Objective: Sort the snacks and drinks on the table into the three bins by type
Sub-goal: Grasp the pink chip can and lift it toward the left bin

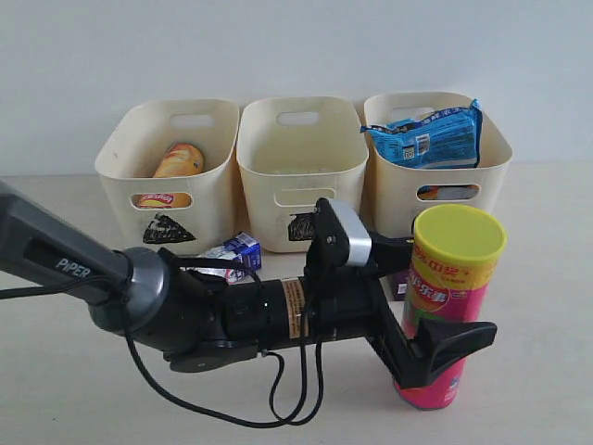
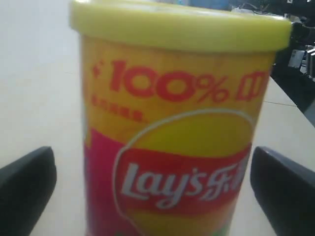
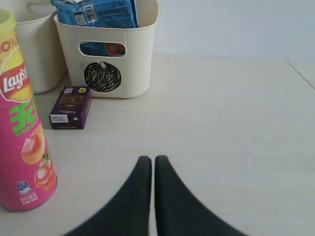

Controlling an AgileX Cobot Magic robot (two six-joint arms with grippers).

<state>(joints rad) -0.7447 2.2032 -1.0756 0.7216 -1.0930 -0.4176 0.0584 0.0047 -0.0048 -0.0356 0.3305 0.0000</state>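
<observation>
The tall pink Lay's can (image 1: 449, 306) with a yellow-green lid stands upright on the table (image 1: 537, 306) at the right front. My left gripper (image 1: 435, 357) reaches across and is open, one finger on each side of the can (image 2: 172, 147); the fingers (image 2: 27, 182) stand apart from its sides. My right gripper (image 3: 153, 164) is shut and empty over bare table. The dark purple carton (image 3: 71, 107) lies before the circle bin (image 3: 142, 59). A white and blue carton (image 1: 233, 255) lies before the triangle bin (image 1: 116, 185), which holds the yellow-red can (image 1: 179, 159). The blue bag (image 1: 428, 136) sits in the circle bin (image 1: 394, 199).
The square bin (image 1: 269, 185) stands between the other two, along the back by the white wall. My left arm (image 1: 185, 306) and its cables lie across the front middle of the table. The pink can (image 3: 22, 137) is left of my right gripper.
</observation>
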